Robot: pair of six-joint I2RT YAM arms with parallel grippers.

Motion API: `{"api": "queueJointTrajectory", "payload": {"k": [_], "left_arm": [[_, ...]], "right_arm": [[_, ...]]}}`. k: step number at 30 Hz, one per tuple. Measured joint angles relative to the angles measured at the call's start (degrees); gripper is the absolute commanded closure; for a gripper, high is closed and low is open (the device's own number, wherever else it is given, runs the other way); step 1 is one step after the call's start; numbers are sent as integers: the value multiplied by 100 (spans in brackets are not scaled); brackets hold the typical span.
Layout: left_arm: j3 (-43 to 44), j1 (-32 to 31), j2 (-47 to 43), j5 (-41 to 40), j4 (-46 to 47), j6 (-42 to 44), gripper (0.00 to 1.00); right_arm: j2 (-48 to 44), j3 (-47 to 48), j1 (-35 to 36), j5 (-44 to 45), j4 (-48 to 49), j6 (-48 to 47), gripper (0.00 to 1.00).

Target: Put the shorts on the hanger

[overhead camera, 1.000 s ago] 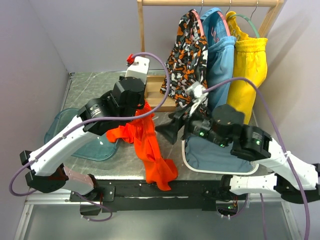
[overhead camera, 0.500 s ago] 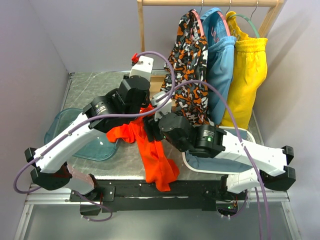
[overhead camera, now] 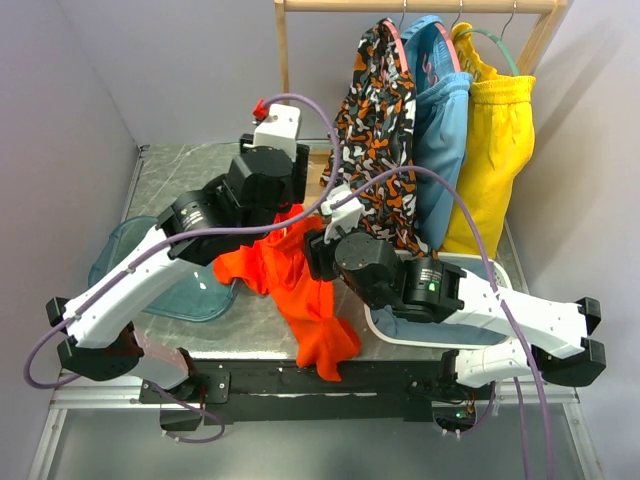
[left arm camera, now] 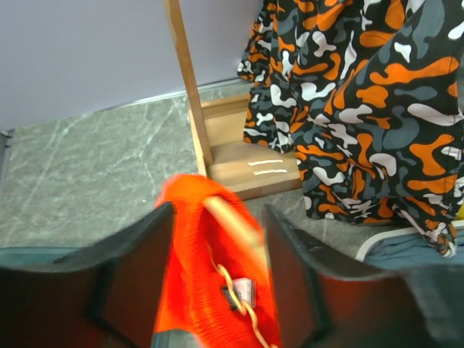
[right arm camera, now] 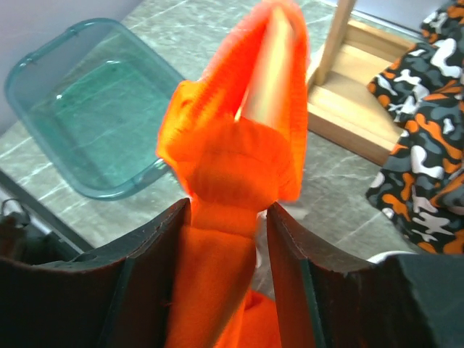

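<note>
Top external view has a translucent teal plastic tub (overhead camera: 120, 262) at the left of the grey marbled bench (overhead camera: 190, 170); beside it the left hand (left arm camera: 217, 239) is at the bright orange-red fabric shorts (overhead camera: 300, 290), fingers opening around the gathered waistband with the thin tan wooden hanger (left arm camera: 232, 221) inside that fold. Right of it, the right hand (right arm camera: 225, 217) pinches the same shorts just under the waistband, their legs trailing over the bench's near edge. Orange-black-white patterned shorts (overhead camera: 385, 130) hang on the wooden rack (overhead camera: 283, 60) farther right.
</note>
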Motion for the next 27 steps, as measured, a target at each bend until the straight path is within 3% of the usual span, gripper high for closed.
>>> {"api": "queueJointTrajectory", "payload": {"k": [2, 7, 15, 21, 27], "left_arm": [[37, -2, -37, 9, 0, -22, 24], [59, 0, -184, -72, -22, -175, 17], [-127, 0, -664, -197, -144, -647, 16], [-763, 59, -1097, 404, -122, -1285, 20], [-1353, 238, -761, 1344, 20, -1622, 26]], "right_arm": [[-55, -101, -9, 74, 26, -28, 100], [-192, -291, -9, 199, 52, -107, 100], [-640, -772, -11, 219, 450, -444, 100], [-1241, -1644, -9, 162, 922, -918, 100], [-1469, -2166, 9, 129, 1403, -1480, 100]]}}
